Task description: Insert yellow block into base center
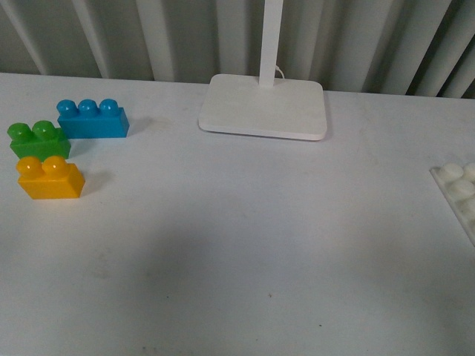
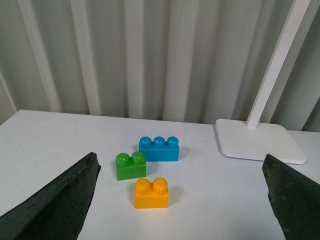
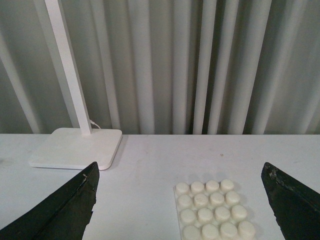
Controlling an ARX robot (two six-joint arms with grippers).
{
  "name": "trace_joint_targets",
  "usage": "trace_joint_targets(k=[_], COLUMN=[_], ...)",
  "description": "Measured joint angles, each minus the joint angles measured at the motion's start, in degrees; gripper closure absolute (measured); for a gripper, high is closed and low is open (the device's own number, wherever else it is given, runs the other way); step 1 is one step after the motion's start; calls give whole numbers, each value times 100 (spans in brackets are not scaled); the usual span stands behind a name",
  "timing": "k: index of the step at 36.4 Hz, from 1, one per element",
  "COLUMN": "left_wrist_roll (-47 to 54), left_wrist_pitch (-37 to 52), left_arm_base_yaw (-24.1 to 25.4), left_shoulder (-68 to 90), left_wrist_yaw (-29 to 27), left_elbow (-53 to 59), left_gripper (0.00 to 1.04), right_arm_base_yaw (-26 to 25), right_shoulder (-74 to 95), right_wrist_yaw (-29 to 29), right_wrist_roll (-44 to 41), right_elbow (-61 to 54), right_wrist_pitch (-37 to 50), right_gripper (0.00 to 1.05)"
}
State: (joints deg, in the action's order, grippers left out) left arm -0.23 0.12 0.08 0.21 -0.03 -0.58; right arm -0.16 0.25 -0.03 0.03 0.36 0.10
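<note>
The small yellow-orange two-stud plastic brick (image 1: 50, 179) is sitting near the left edge of the tabletop (image 1: 237, 259), long axis crosswise, directly ahead of the nearer left tool (image 2: 180, 165), which is gaping empty. The flat white studded plate (image 1: 460, 189) is lying at the right edge, before the equally spread right tool (image 3: 180, 165).

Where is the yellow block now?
Front view: the yellow block sits left on the table, just nearer the robot than the green brick; the base lies at the far right edge.

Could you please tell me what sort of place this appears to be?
Probably a robot test bench rather than a home: a plain white table before a ribbed grey backdrop, bearing the yellow block, a blue brick, the studded base and a lamp stand.
</note>
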Motion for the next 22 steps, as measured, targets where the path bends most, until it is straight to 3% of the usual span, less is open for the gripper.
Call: trace_joint_targets(k=[22], left_wrist_roll=[0], left_wrist_pitch=[0], left_arm_base_yaw=[0], left_shoulder=[0], left_wrist_yaw=[0], left_elbow=[0], left_gripper=[6], right_arm_base_yaw=[0], right_shoulder=[0], right_wrist_yaw=[0], right_wrist_roll=[0], right_elbow=[0], right_wrist_pitch=[0], right_gripper=[9])
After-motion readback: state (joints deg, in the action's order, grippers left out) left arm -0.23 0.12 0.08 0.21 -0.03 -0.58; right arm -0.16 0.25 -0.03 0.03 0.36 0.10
